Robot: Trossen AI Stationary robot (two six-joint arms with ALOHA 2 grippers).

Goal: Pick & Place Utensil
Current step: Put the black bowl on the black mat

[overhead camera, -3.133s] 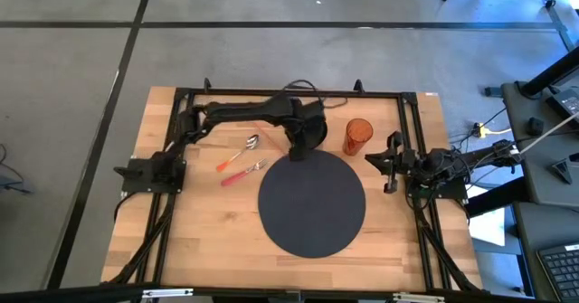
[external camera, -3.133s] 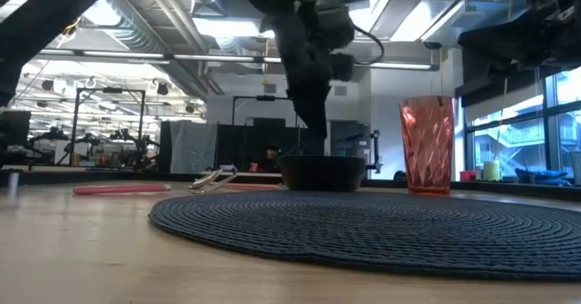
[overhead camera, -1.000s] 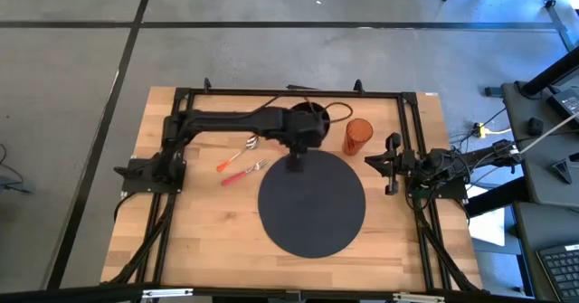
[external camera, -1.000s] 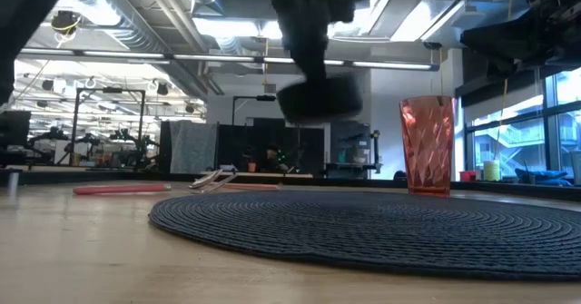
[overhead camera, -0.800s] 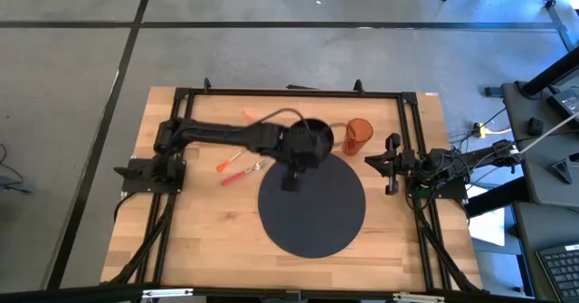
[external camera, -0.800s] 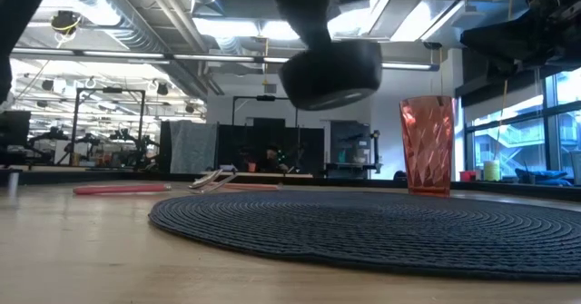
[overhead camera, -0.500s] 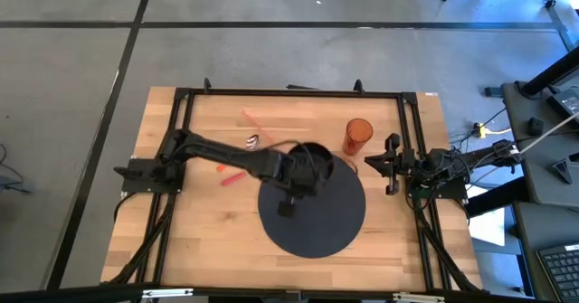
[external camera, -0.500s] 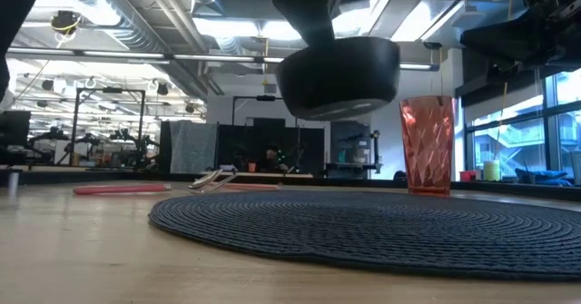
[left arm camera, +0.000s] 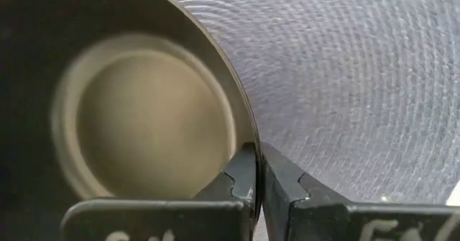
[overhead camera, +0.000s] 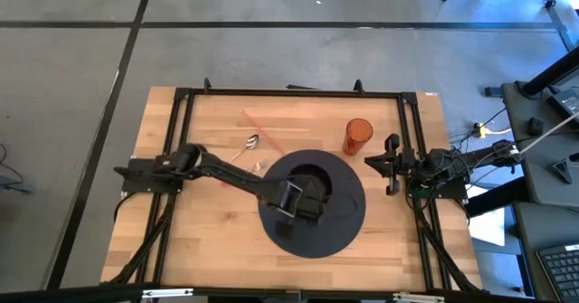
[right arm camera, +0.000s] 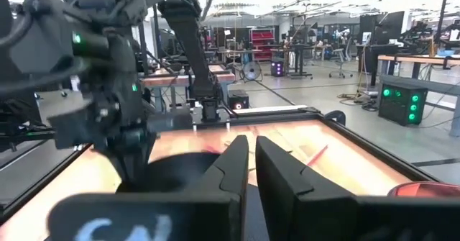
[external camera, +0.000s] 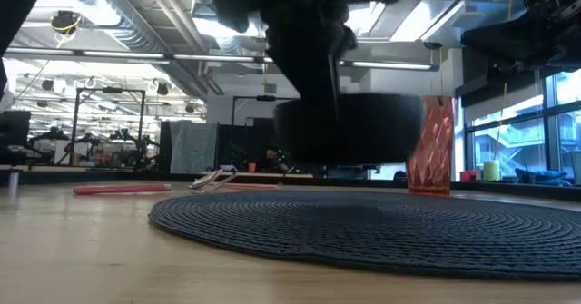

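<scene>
A black bowl (overhead camera: 312, 178) hangs just above the middle of the round dark woven mat (overhead camera: 344, 222), with my left gripper (overhead camera: 297, 197) shut on it. In the low view the bowl (external camera: 349, 127) floats level, clear of the mat (external camera: 363, 231). A spoon (overhead camera: 251, 142), a fork (overhead camera: 259, 165) and a thin red stick (overhead camera: 256, 124) lie flat on the wood to the left of the mat's far part; my left arm hides the red handles. My right gripper (overhead camera: 373, 159) waits at the table's right side, shut and holding nothing. My left gripper pinches the bowl's rim (left arm camera: 248, 137), one finger inside the bowl (left arm camera: 144, 119) and one outside its wall. The fingers come from above, pointing down. The bowl hangs level and upright below them, clear of the mat (left arm camera: 359, 75).
An orange ribbed cup (overhead camera: 358, 136) stands upright on the wood just beyond the mat's far right edge; in the low view the bowl partly covers the cup (external camera: 438, 150). A black metal frame (overhead camera: 289, 92) runs round the table's edges. Bare wood lies left and near of the mat.
My left gripper has carried the bowl from over the mat's far edge toward the table's near edge, to above the mat's middle. The bowl rose a little at first, then came down closer to the mat, staying level. The arm now covers the utensils' red handles.
</scene>
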